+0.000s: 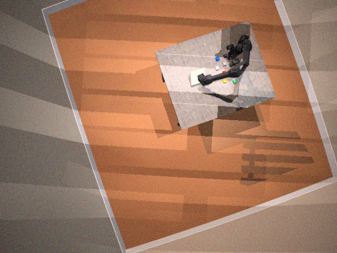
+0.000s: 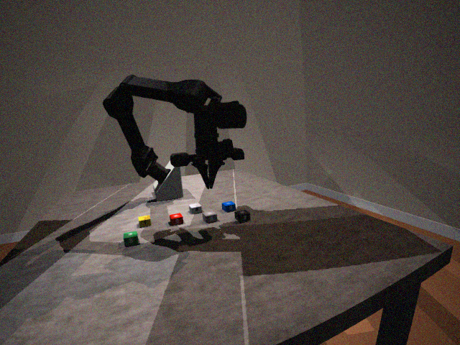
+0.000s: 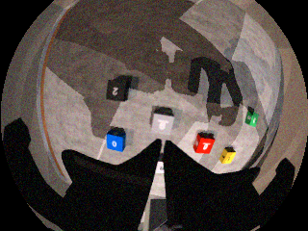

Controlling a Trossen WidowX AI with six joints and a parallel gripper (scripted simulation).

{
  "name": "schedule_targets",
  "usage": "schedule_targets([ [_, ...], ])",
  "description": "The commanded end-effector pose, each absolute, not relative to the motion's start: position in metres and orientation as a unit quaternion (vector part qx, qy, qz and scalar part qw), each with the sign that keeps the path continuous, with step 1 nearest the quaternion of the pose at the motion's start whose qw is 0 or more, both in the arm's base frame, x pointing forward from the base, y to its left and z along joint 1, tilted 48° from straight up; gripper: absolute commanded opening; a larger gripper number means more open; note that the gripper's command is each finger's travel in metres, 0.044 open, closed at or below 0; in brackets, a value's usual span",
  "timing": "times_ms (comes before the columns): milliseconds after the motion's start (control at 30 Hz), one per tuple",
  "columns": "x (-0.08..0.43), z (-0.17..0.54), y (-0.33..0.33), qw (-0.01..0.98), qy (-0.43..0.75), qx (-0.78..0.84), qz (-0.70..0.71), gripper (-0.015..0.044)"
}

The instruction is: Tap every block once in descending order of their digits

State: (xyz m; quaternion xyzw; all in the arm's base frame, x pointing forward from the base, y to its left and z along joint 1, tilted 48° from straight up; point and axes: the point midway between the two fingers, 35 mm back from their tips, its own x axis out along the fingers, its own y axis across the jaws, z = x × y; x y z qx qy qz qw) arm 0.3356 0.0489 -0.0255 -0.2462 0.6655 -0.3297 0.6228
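Observation:
My gripper (image 2: 210,187) (image 3: 162,143) is shut and empty, its tips together above the blocks, with a gap below them. A grey block (image 1: 224,64) (image 2: 210,217) (image 3: 163,122) sits just beyond the tips in the wrist view; its digit looks like 1 or 7. A white block (image 1: 217,68) (image 2: 195,208) (image 3: 160,167) is partly hidden by the fingers. A blue block (image 1: 217,58) (image 2: 228,206) (image 3: 115,141) reads 0. A black block (image 2: 242,215) (image 3: 117,89) reads 2. A red block (image 1: 224,71) (image 2: 176,218) (image 3: 204,143) has an unclear digit, as do the yellow block (image 1: 224,80) (image 2: 144,221) (image 3: 227,155) and green block (image 1: 234,81) (image 2: 130,238) (image 3: 251,118).
The table (image 1: 187,108) (image 2: 208,297) carries strong patches of light and shadow. The arm (image 1: 220,76) (image 2: 148,89) arches over the blocks from its pale wedge-shaped base (image 1: 194,77) (image 2: 171,189).

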Motion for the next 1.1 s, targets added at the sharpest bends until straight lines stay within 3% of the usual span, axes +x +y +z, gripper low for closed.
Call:
schedule_targets([
  [0, 0.338, -0.004, 0.075, 0.63, 0.662, -0.243, -0.325, 0.002],
  [133, 0.332, -0.003, 0.076, 0.63, 0.662, -0.243, -0.325, 0.002],
  [467, 0.236, 0.006, 0.078, 0.629, 0.664, -0.244, -0.324, 0.002],
  [633, 0.235, -0.002, 0.07, 0.629, 0.664, -0.244, -0.324, 0.002],
  [800, 0.228, -0.047, 0.019, 0.629, 0.663, -0.245, -0.325, 0.002],
  [1067, 0.227, -0.051, 0.014, 0.629, 0.663, -0.245, -0.325, 0.002],
])
